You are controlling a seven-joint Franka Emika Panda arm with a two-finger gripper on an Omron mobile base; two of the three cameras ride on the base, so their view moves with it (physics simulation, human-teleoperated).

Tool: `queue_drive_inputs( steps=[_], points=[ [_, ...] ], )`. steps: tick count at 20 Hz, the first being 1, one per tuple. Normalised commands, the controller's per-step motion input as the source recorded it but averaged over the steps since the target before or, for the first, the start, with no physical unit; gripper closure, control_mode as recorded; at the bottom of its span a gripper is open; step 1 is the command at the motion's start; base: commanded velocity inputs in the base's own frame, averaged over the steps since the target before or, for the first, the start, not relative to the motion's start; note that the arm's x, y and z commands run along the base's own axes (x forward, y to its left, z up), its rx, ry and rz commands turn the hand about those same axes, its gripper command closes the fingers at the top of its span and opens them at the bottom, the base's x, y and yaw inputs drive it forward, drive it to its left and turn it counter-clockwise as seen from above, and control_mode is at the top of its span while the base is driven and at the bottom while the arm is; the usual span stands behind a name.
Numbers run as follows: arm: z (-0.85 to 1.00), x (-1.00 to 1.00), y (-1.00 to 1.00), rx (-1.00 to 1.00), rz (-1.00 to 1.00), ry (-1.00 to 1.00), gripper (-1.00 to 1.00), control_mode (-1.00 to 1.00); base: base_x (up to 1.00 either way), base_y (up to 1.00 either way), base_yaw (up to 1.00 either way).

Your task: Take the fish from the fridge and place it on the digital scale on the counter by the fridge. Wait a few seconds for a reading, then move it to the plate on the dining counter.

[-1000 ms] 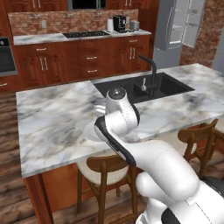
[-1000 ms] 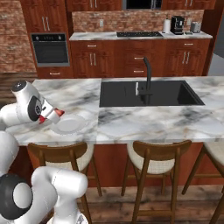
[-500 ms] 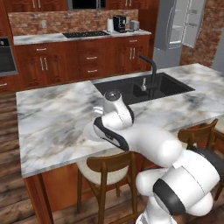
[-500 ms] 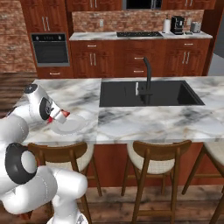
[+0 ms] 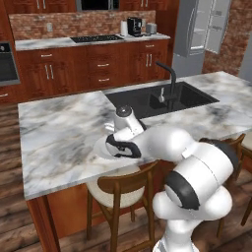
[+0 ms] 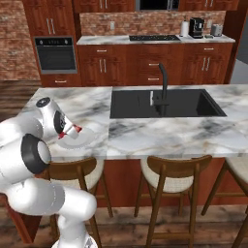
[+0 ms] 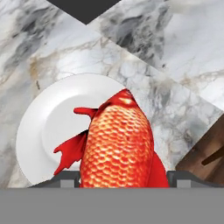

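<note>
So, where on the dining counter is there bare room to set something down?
Bare marble lies left of the plate toward the dining counter end, and right of the sink. It is crowded at the plate, where the end effector holds the fish.

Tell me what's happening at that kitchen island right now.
A white robot arm is holding a red-orange fish between its jaws, just above a pale round plate near the edge of the marble dining counter. In the hand view the fish hangs over the plate's right part and has not been let go yet. The black sink lies further along the counter.
</note>
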Motion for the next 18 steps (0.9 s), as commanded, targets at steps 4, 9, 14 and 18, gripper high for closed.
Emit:
queue_drive_inputs(
  steps=[4, 9, 14, 18],
  points=[
    [-0.27, 0.43, 0.00, 0.00, -0.03, 0.04, 1.00, -1.00, 0.00, 0.00, 0.00],
    [-0.35, 0.32, 0.03, 0.00, -0.03, 0.04, 1.00, -1.00, 0.00, 0.00, 0.00],
    [-0.44, 0.08, 0.16, 0.00, -0.02, 0.02, 1.00, -1.00, 0.00, 0.00, 0.00],
    [-0.37, 0.19, 0.13, 0.00, -0.02, 0.04, 1.00, -1.00, 0.00, 0.00, 0.00]
  ],
)
